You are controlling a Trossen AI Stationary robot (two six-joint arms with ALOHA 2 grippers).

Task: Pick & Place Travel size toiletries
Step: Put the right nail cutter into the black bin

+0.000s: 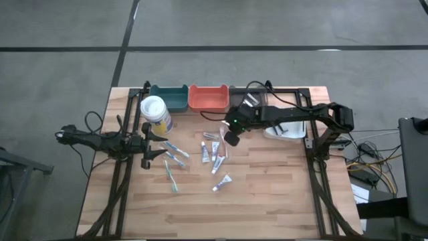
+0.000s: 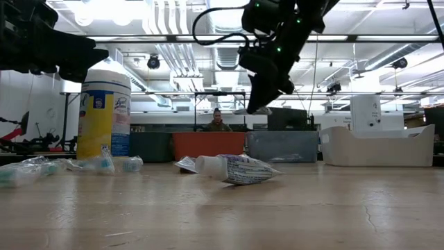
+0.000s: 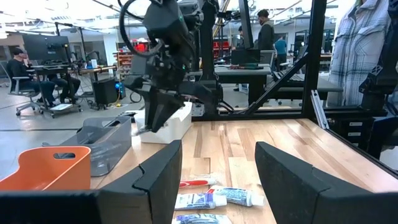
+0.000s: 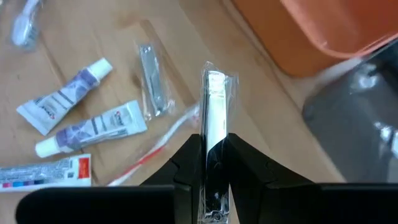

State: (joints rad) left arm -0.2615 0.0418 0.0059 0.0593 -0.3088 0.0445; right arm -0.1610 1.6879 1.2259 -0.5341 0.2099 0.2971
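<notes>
Right gripper: raised above the table's middle, just in front of the orange bin; jaws pinched on a slim wrapped item, silver-white in clear film, held upright between the fingers.

Left gripper: raised at the table's left side beside the wipes canister; jaws spread wide, nothing between them.

Toiletries on the table, mid-board:
- Small tubes, white with blue marks, several lying flat near one another, one more set slightly nearer the front edge.
- Toothbrushes, teal-blue, wrapped, lying just ahead of the left gripper.
- Red-handled toothbrush, seen below the right gripper.
- Nail clipper in clear wrap, flat beside the tubes.

Bins along the far edge: teal, orange, grey, white. The grey bin is partly hidden by the right arm from above.

A person is seen seated in the room behind the table.
</notes>
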